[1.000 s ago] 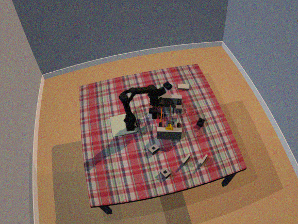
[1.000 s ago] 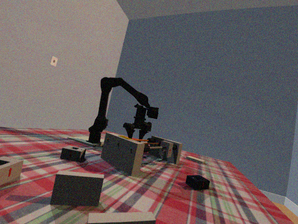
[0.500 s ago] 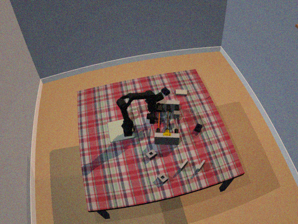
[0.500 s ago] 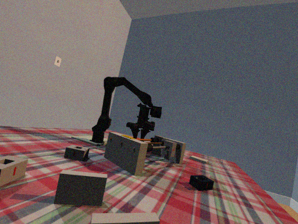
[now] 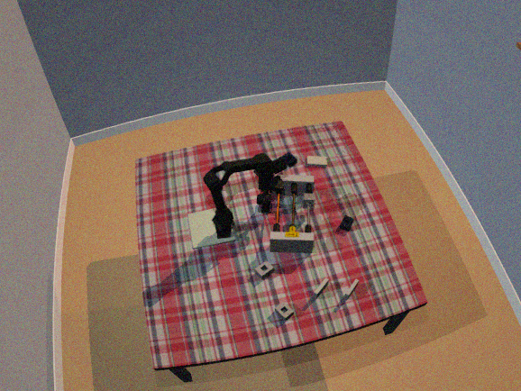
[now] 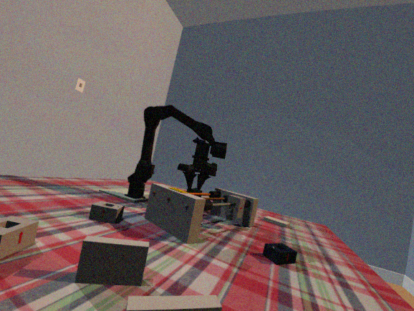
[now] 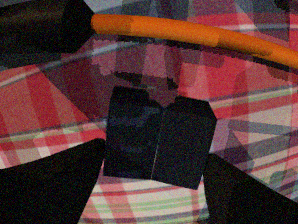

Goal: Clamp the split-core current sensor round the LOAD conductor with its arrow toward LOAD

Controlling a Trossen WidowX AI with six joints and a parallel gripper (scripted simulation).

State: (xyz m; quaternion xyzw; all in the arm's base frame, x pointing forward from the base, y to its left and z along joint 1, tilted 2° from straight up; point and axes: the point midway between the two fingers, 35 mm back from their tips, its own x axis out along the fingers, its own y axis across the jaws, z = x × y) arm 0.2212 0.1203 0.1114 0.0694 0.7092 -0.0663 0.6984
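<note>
Matte blue-grey walls (image 5: 225, 54) (image 6: 304, 107) are enclosing a tan floor (image 5: 104, 203) in the top view. A red, white and navy plaid surface (image 5: 180, 324) (image 6: 222, 279) (image 7: 145, 205) is covering the table. Two grey rectangular end blocks (image 5: 292, 244) (image 6: 172, 211) are supporting three parallel conductors, the orange conductor (image 5: 278, 209) (image 6: 200, 193) (image 7: 175, 31) lying nearest the arm. A yellow marker (image 5: 292, 233) (image 6: 177, 190) is standing on one block; its lettering is remaining too small to read. The black arm (image 5: 243, 165) (image 6: 145, 147) is rising from a pale base plate (image 5: 200, 225) and reaching toward the conductors. The gripper (image 5: 264, 211) (image 6: 194, 190) (image 7: 154, 155) is hanging beside the orange conductor.

In the exterior view, the arm is bending over at the elbow and the gripper is pointing downward. A small dark block (image 6: 279, 254) is lying well apart from the fixture.

In the wrist view, the gripper is clenching the split-core sensor (image 7: 132, 135) between tapered black fingers. The sensor is presenting two smooth blue-black halves, meeting at a thin seam, with a notch between their upper ends. The orange conductor is crossing above it in the frame. The sensor's arrow is not showing.
</note>
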